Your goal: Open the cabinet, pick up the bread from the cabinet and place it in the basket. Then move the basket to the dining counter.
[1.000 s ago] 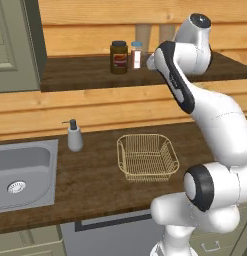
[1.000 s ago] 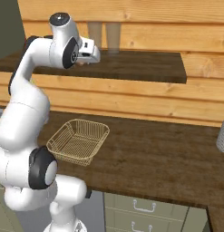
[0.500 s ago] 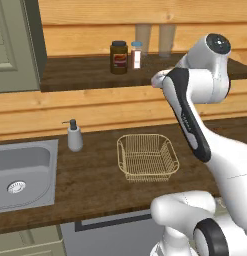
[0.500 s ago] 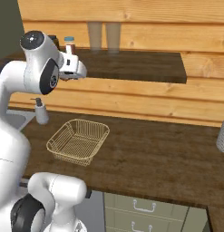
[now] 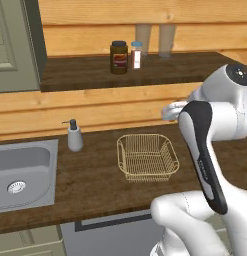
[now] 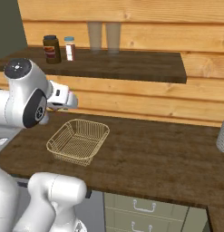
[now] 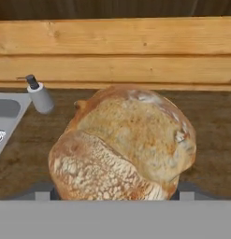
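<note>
The two-finger claw (image 7: 115,193) stands wide and grips the round tan-brown crusty bread (image 7: 124,144), which sits between its fingers, above the dark wooden worktop (image 7: 210,140).

No writing, brand, number or sign can be read anywhere. The dark brown glass jar with a black lid (image 5: 119,57) on the wooden shelf, up and away from the pincer, wears a reddish-orange label, but its print is too blurred to make out. Just beside it, the small clear shaker with a pale blue cap (image 5: 137,54) and reddish contents carries a white label, equally unreadable.
</note>
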{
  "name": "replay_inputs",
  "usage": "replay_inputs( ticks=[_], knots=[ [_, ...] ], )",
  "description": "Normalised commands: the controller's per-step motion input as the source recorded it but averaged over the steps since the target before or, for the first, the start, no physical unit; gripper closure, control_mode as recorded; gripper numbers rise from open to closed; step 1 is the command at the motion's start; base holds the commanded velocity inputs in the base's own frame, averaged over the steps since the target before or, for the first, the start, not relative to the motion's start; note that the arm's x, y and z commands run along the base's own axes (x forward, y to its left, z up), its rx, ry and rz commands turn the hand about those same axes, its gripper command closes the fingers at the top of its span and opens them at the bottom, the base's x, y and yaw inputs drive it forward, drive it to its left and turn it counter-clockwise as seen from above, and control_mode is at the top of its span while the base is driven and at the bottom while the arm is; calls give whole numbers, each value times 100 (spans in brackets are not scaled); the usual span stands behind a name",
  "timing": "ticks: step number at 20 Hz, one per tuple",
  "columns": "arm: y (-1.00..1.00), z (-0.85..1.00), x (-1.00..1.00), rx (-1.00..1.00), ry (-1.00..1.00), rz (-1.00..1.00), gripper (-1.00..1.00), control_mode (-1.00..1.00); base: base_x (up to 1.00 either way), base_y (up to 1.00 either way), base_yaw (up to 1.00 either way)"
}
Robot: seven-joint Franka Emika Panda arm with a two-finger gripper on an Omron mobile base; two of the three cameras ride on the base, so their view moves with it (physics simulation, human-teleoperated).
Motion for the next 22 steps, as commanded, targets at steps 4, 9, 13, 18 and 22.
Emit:
replay_inputs(
  ticks=[4, 9, 13, 18, 22],
  knots=[
    [0, -98, -21, 13, 22, 0, 100, -100, 0, 0, 0],
    [0, -90, 0, 5, 21, 0, 100, -100, 0, 0, 0],
    [9, -92, 16, 0, 32, 1, 100, -100, 0, 0, 0],
    [14, -54, 41, -3, 36, 1, 100, -100, 0, 0, 0],
    [9, -11, 60, 0, 18, 0, 100, -100, 0, 0, 0]
  ],
)
